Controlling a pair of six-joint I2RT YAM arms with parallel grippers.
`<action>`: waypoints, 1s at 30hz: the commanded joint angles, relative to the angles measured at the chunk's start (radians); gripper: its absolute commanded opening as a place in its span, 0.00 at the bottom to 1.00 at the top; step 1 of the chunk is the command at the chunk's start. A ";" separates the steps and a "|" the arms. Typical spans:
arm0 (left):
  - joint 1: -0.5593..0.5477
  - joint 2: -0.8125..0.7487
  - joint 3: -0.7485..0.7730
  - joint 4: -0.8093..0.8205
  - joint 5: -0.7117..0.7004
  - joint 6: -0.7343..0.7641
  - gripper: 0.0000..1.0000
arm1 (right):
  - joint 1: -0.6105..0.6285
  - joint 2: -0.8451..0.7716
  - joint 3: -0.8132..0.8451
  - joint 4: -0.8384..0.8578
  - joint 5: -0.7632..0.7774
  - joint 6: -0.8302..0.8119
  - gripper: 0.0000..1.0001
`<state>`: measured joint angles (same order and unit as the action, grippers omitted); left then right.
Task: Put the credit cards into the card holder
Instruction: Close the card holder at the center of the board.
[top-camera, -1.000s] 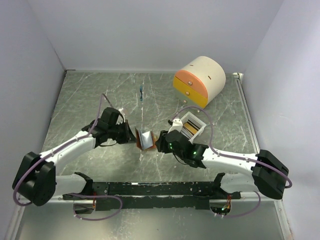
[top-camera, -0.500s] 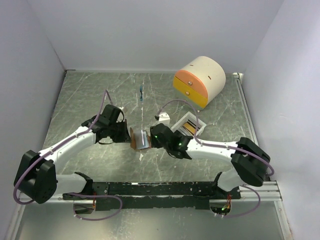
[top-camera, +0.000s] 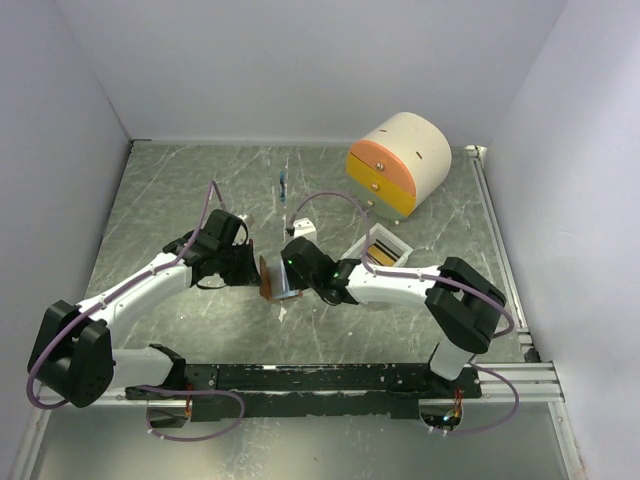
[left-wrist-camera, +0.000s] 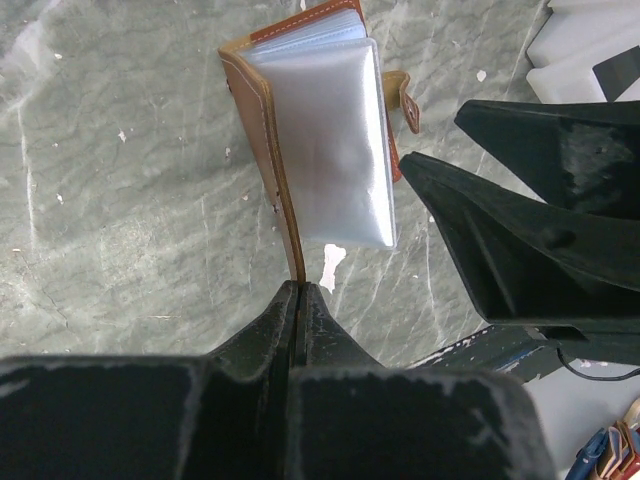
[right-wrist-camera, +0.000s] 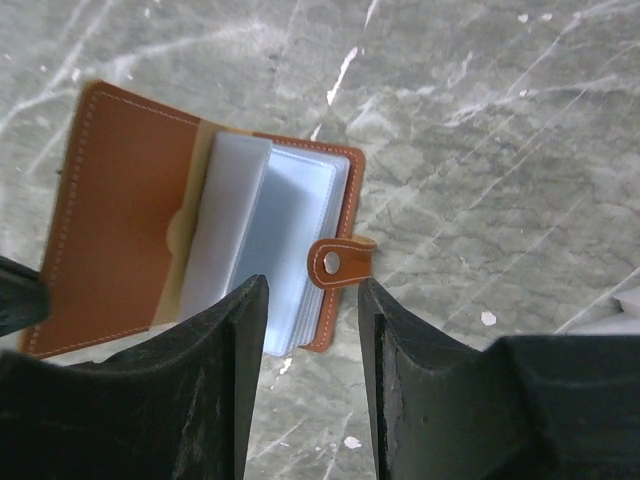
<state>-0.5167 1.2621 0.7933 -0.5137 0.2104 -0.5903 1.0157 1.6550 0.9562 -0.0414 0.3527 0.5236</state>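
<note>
Right arm has swung left since a second ago. Right gripper (right-wrist-camera: 310, 292) now hovers over the open brown leather card holder (right-wrist-camera: 120, 220), jaws spread, empty. Left gripper (left-wrist-camera: 300, 286) pinches its cover edge. Holder sits mid-table beside the white rectangular tray (top-camera: 395, 243), well apart from the walls.

L arm (top-camera: 150, 287): white shell links, blk joints, chunky blk base block.
R arm (top-camera: 400, 285): same build; green LED (top-camera: 291, 262) lit nr wrist.
Cables (top-camera: 207, 203): lilac, one looped along each arm, more loops by the bases.
L gripper (left-wrist-camera: 298, 288): blk fingers, dull finish, taper to thin tips.
R gripper (right-wrist-camera: 310, 290): blk wedge fingers, glossy, fine scuffs.
Mount rail (top-camera: 320, 378): blk slotted bar w/ holes, near edge.
</note>
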 joint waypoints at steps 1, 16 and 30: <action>0.003 -0.006 0.010 -0.018 -0.004 0.017 0.07 | -0.004 0.035 0.038 -0.034 0.007 -0.033 0.42; 0.003 -0.030 0.016 -0.036 -0.006 0.022 0.07 | -0.047 0.100 0.077 -0.049 -0.018 -0.017 0.31; 0.001 -0.038 -0.009 0.131 0.190 0.003 0.25 | -0.072 0.053 -0.032 0.039 -0.057 0.030 0.00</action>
<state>-0.5163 1.2472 0.7929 -0.5129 0.2462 -0.5831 0.9611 1.7378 0.9787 -0.0475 0.3195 0.5201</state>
